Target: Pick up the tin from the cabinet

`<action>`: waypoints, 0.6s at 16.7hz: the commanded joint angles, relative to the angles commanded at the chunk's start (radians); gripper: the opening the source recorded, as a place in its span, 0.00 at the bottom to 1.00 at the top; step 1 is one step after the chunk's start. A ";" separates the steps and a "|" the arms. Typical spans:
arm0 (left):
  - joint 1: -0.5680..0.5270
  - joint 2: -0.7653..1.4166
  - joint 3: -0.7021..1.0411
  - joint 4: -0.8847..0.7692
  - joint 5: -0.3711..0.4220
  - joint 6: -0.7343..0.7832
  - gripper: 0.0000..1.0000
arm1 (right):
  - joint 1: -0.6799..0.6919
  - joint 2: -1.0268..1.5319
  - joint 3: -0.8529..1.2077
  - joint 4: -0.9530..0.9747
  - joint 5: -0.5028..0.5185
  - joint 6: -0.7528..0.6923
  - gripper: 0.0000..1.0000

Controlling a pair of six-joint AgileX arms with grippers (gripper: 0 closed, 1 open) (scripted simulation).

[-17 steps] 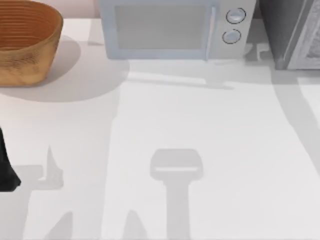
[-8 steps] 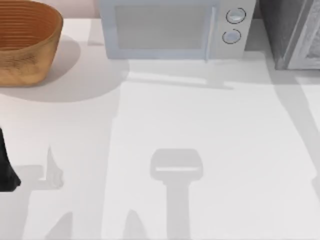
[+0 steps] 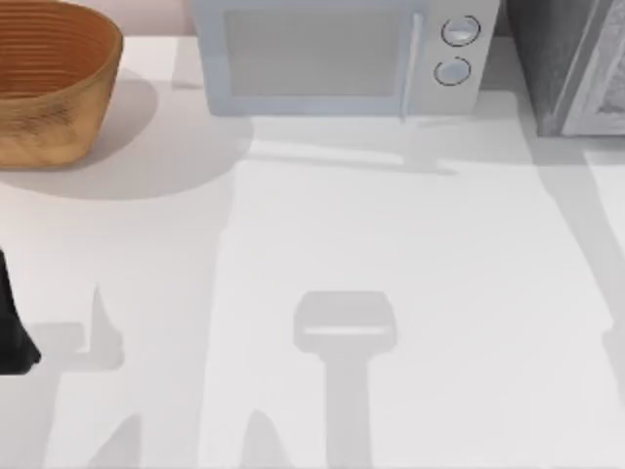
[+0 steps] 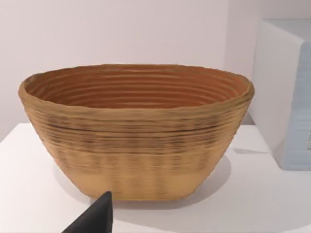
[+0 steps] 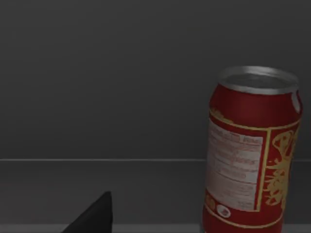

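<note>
A red tin (image 5: 252, 150) with gold print and a silver lid stands upright on the shelf of the dark grey cabinet (image 5: 121, 97). In the right wrist view, a dark tip of my right gripper (image 5: 95, 218) pokes into the cabinet. It is off to one side of the tin and apart from it. In the top view, the cabinet (image 3: 571, 68) stands at the table's back right corner. My left arm (image 3: 12, 332) is parked at the table's left edge, and a dark tip of its gripper (image 4: 97, 218) faces the basket.
A woven brown basket (image 3: 49, 78) sits at the back left. A pale blue microwave (image 3: 332, 54) with its door closed stands at the back centre, next to the cabinet. The white table (image 3: 391, 244) carries only shadows in its middle.
The right arm's shadow beside the microwave has slid away toward the table's right edge. The left arm, basket and microwave have not moved.
</note>
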 joint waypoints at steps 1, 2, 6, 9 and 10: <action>0.000 0.000 0.000 0.000 0.000 0.000 1.00 | -0.003 0.025 0.028 -0.002 -0.002 0.000 1.00; 0.000 0.000 0.000 0.000 0.000 0.000 1.00 | -0.007 0.055 0.061 -0.004 -0.005 0.000 1.00; 0.000 0.000 0.000 0.000 0.000 0.000 1.00 | -0.022 0.170 0.185 -0.014 -0.019 0.000 1.00; 0.000 0.000 0.000 0.000 0.000 0.000 1.00 | -0.027 0.204 0.221 -0.016 -0.024 0.000 1.00; 0.000 0.000 0.000 0.000 0.000 0.000 1.00 | -0.027 0.204 0.221 -0.016 -0.024 0.000 1.00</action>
